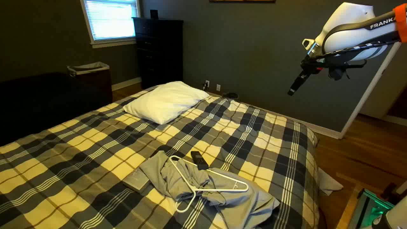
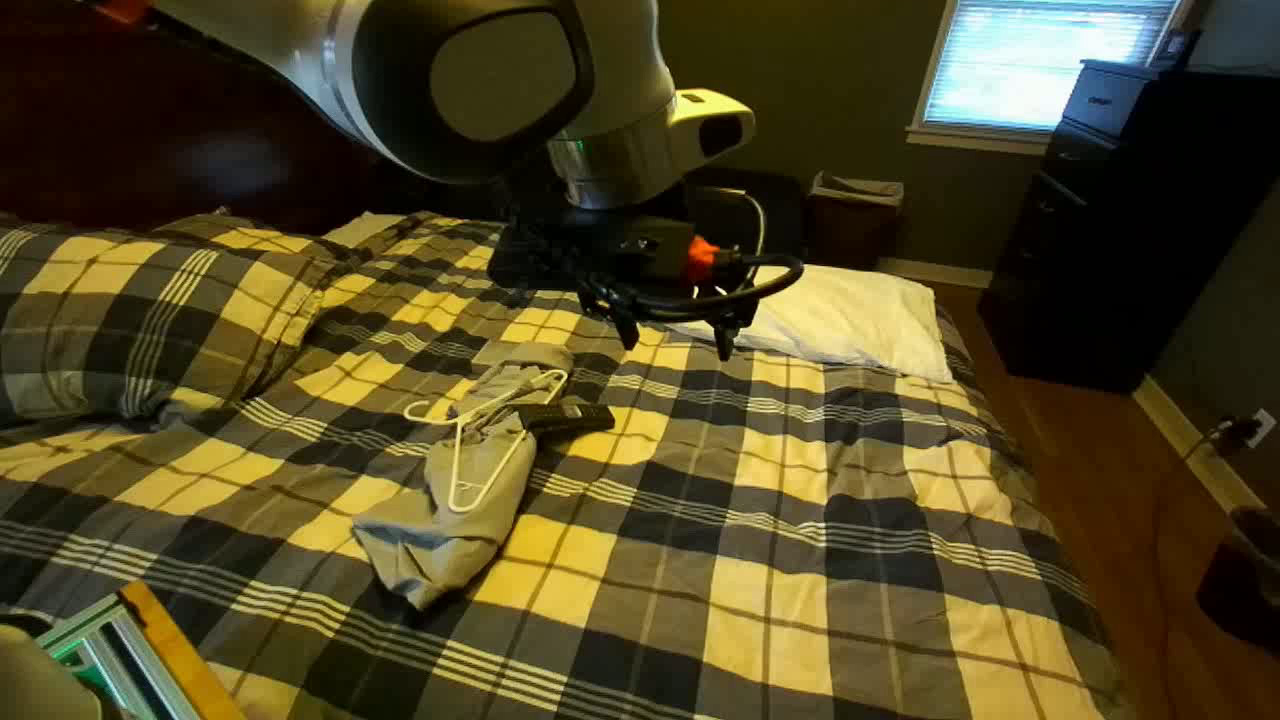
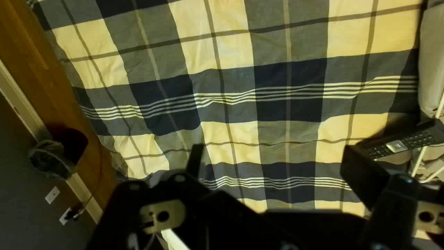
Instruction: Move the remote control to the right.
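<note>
pincer (image 2: 676,350) agape in midair, remote control (image 2: 566,418) below, off to one side.

both exterior views: down across bed (image 1: 171,136) | wrist view: downward, nearer

Black on my gripper (image 2: 676,346), white on my arm (image 1: 349,41), and it's plaid right across the bedspread (image 2: 760,560), navy, grey, creamy yellow, pale stripes through it, black remote control (image 1: 199,160), plain grey cloth (image 1: 248,205), white hanger (image 1: 222,190), white pillow (image 1: 165,101)
</note>
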